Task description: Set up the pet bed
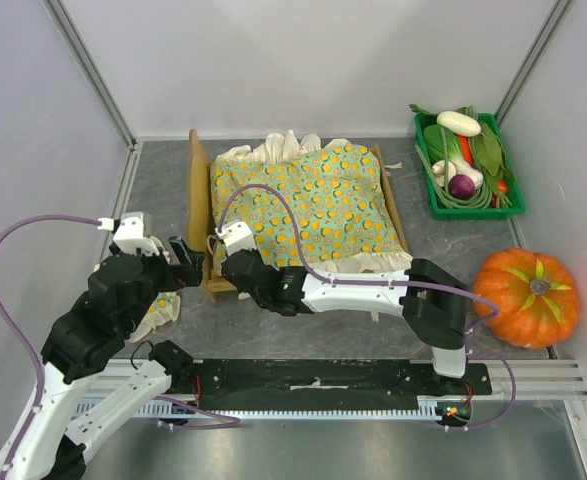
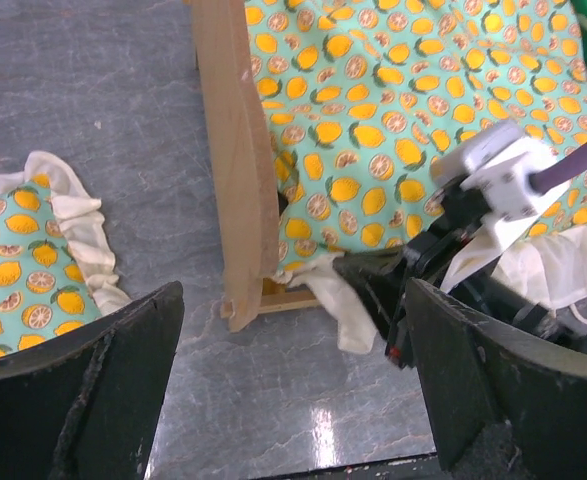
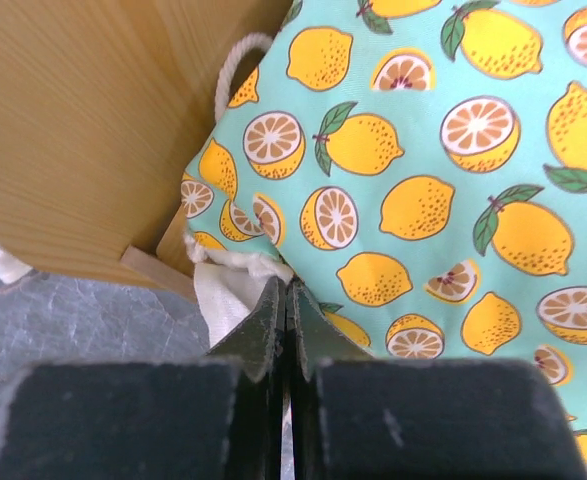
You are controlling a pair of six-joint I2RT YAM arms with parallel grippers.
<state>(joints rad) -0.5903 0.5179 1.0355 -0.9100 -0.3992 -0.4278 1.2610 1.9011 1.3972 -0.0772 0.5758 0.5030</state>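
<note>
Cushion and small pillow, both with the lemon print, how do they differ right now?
The cushion is much bigger than the small pillow. The cushion lies inside the pet bed; the small pillow lies on the table beside it. The right gripper is shut at the cushion's corner; the open left gripper hovers by the small pillow. Both have green lemon print and white frill.

One pet bed, one frilled lemon-print cushion, one small matching pillow, one green crate of vegetables, one orange pumpkin, and two robot arms: left arm, right arm.
</note>
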